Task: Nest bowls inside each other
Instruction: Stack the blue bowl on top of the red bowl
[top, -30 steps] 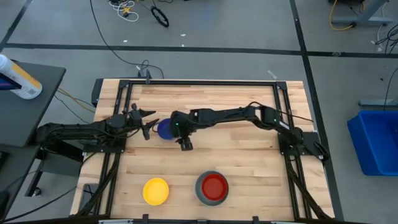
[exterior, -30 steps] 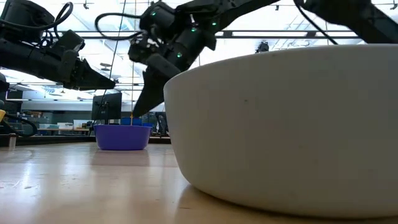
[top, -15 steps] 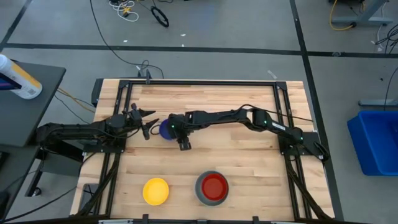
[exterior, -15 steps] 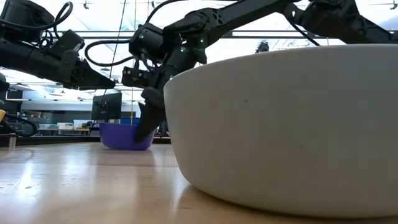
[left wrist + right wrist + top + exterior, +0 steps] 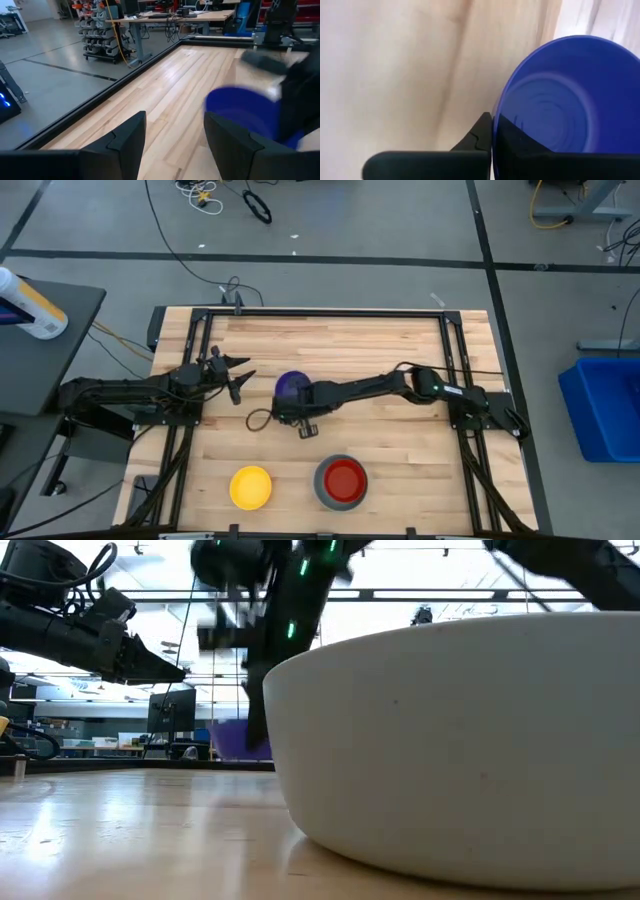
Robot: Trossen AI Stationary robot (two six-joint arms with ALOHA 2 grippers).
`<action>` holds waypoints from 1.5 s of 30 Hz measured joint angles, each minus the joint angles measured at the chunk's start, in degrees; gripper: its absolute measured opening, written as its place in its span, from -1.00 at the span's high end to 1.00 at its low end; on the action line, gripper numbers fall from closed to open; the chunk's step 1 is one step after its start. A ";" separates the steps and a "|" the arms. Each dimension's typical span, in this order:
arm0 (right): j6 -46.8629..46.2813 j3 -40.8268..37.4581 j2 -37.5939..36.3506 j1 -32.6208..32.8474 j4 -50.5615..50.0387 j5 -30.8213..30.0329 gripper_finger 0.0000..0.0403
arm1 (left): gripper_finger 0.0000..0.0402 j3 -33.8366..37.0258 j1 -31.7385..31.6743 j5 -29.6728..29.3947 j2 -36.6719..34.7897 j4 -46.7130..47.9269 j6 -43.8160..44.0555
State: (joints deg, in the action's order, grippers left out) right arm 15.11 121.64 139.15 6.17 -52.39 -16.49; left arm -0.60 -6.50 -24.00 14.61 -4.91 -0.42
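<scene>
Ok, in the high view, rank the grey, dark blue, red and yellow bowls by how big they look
1. Grey bowl, largest.
2. Yellow bowl and red bowl look alike; unranked.
3. Dark blue bowl: partly hidden and lifted toward the camera, so unsure.

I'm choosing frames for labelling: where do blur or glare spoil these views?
Low view: the right hand and dark blue bowl smear with motion, the near grey bowl fills the frame, and bright ceiling light washes out the background. Left wrist view: the bowl is streaked. Right wrist view: wood soft, bowl rim crisp. High view: evenly lit, sharp.

My matt black pincer (image 5: 491,131) pinches a smooth, glossy plastic bowl (image 5: 555,95) (dark blue) over the pale wood-grain surface (image 5: 395,65).
</scene>
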 joint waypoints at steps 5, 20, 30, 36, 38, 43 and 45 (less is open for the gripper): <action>-4.98 0.00 -6.64 4.83 -4.58 -1.13 0.98 | -0.03 0.00 0.00 0.01 0.02 -0.06 0.15; -35.98 -2.76 -15.51 27.65 -13.90 -2.99 0.99 | -0.03 0.00 0.00 0.73 0.00 -0.16 1.64; -48.80 -12.07 -15.50 33.67 -3.14 -3.91 0.99 | -0.03 0.00 0.00 0.71 0.00 -0.15 2.16; -51.95 -15.65 -15.50 34.47 -0.45 -2.37 0.99 | -0.03 0.00 -0.01 0.69 0.00 -0.13 2.16; -51.95 -16.46 -15.50 34.46 0.30 -1.80 0.99 | -0.03 0.00 -0.01 0.70 0.01 -0.13 2.16; -51.77 -19.50 -15.50 33.90 4.43 1.53 0.99 | -0.03 0.00 0.00 0.69 0.00 -0.10 2.16; -51.76 -20.85 -15.50 33.81 6.22 1.74 0.99 | -0.03 0.00 -0.01 0.69 0.00 -0.08 2.16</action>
State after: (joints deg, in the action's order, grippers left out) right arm -36.65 100.80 123.66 39.98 -46.17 -14.74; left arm -0.60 -6.51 -23.31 14.61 -4.99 1.74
